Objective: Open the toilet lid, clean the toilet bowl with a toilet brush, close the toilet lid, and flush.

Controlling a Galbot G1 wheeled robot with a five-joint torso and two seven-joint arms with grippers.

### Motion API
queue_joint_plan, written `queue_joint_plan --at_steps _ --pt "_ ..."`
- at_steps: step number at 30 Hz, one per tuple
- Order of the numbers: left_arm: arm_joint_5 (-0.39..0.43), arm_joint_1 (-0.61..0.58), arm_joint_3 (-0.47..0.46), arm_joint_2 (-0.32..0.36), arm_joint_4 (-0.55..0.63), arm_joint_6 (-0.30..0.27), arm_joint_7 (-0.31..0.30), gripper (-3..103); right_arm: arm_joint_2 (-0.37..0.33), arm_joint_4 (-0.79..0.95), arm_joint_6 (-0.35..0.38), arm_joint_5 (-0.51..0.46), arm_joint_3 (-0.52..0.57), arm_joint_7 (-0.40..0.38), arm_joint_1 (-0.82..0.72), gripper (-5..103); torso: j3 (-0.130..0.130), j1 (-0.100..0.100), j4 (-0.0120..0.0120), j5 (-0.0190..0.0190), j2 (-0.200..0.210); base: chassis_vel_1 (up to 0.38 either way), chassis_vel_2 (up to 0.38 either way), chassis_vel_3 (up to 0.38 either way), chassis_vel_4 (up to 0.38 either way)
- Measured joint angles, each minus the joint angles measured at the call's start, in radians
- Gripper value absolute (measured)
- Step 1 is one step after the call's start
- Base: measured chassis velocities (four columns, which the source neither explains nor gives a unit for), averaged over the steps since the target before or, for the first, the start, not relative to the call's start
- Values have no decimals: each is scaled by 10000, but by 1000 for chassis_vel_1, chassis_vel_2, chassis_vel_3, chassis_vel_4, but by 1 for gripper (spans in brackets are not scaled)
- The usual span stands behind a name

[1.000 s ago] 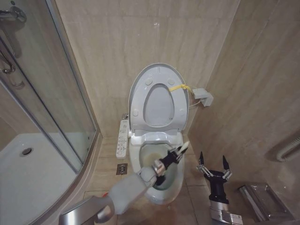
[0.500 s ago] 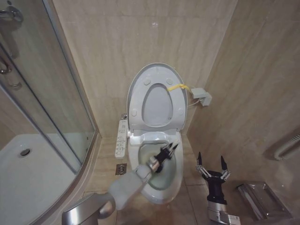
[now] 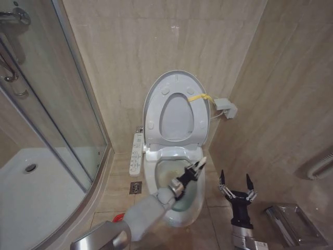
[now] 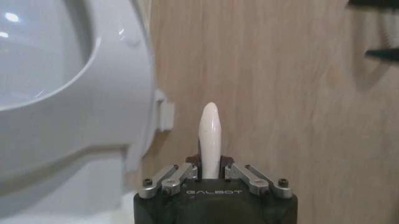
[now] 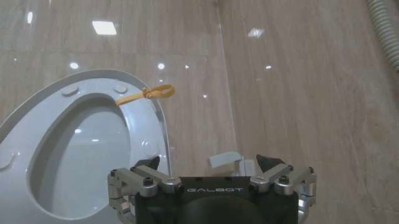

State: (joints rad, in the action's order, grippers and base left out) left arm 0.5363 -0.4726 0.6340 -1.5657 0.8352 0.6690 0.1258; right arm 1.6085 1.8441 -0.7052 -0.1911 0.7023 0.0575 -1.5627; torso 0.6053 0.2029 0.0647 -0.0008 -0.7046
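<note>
The toilet lid [image 3: 174, 78] stands upright against the back wall, a yellow strap [image 3: 197, 97] at its edge. Below it the toilet bowl [image 3: 150, 172] lies open, yellowish inside. My left gripper [image 3: 191, 173] hangs over the bowl's right half, shut on the toilet brush's white handle [image 3: 202, 162], whose tip sticks up past the fingers. The left wrist view shows that handle [image 4: 210, 133] clamped in the gripper [image 4: 210, 169]; the bristle head is hidden. My right gripper [image 3: 237, 186] waits open above the floor to the right of the bowl, and its wrist view [image 5: 209, 164] faces the lid [image 5: 37, 140].
A curved glass shower enclosure [image 3: 47, 104] fills the left side. A white button panel [image 3: 136, 153] sits left of the bowl, with a floor drain [image 3: 135, 187] beside it. A white box [image 3: 225, 108] hangs on the right wall, and a metal fitting [image 3: 291, 221] lies at the lower right.
The left gripper swept the brush toward the bowl's back left, then returned to the right half. The right gripper stayed put. The lid has not moved.
</note>
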Motion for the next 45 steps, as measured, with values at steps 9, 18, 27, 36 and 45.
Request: queue_joint_plan --at_steps 9,18,27,36,45 --pt "-55 -50 -413 174 -144 -147 20 19 1 66 -6 41 22 1 -22 100 6 4 -13 12 4 0 0 0 0" --pt "256 -169 -138 1355 1043 -1080 -852 19 -1 90 -13 105 -48 0 -100 100 2 0 -11 3 1 0 0 0 0" --pt "1583 1031 101 3453 5702 -2740 -2056 19 -5 -114 19 80 -197 -3 206 100 1 1 -1 5 1 0 0 0 0" --pt "2460 559 -930 4826 7307 -2406 -1576 19 -198 -580 140 -32 -438 -9 638 100 2 2 -9 5 1 0 0 0 0" --pt "2669 -707 -1966 4511 7769 -1801 -1109 19 -497 -940 219 -291 -668 -9 909 100 2 1 -3 7 1 0 0 0 0"
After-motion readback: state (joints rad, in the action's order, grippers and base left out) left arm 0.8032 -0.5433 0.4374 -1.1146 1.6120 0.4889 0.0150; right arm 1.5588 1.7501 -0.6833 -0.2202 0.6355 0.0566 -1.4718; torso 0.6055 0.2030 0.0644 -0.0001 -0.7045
